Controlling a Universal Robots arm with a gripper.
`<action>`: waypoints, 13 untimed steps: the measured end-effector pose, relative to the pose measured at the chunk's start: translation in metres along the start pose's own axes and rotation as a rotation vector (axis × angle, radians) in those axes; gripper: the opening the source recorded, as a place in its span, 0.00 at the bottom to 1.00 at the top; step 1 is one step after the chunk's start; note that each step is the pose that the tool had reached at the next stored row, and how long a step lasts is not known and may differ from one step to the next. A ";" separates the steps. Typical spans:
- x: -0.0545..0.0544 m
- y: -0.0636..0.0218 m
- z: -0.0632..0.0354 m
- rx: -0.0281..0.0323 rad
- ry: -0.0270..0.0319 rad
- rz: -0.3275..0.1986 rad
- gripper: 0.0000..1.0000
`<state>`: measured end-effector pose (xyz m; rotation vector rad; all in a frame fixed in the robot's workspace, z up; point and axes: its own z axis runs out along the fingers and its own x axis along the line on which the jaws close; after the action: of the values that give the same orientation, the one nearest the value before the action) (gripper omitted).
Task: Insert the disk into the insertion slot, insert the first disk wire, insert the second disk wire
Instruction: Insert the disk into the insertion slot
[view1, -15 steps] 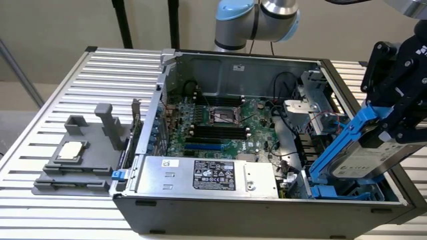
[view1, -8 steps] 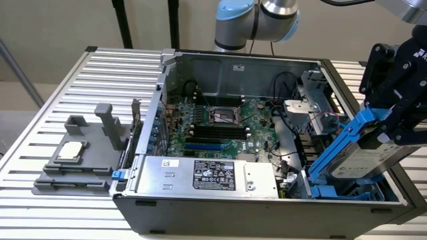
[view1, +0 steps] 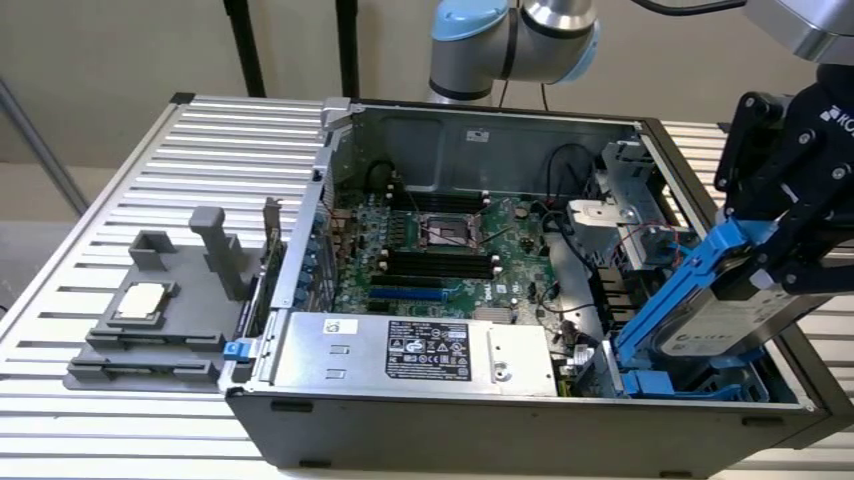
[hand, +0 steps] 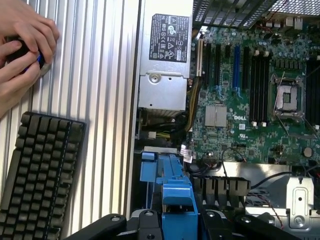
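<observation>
My black gripper is shut on the disk, a silver-grey drive with a white label clipped in a blue carrier. The disk hangs tilted at the exterior view's right. Its lower end sits just above the insertion slot, a grey cage with blue rails in the near right corner of the open computer case. In the wrist view the blue carrier runs out from between my black fingers, over the slot's blue tabs. Thin loose cables lie inside the case beside the slot.
A silver power supply with a black label sits beside the slot, and the green motherboard lies behind it. A grey fixture holding a chip stands on the slatted table. A person's hands and a black keyboard are beside the case.
</observation>
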<state>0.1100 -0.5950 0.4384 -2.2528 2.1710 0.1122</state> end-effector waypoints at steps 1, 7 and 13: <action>0.000 0.0001 0.0008 0.0005 -0.0019 0.000 0.32; 0.000 0.0007 0.0046 0.0021 -0.0136 -0.001 0.32; 0.001 0.0006 0.0072 0.0031 -0.0222 -0.002 0.32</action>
<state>0.1092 -0.5955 0.4312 -2.2411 2.1565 0.1330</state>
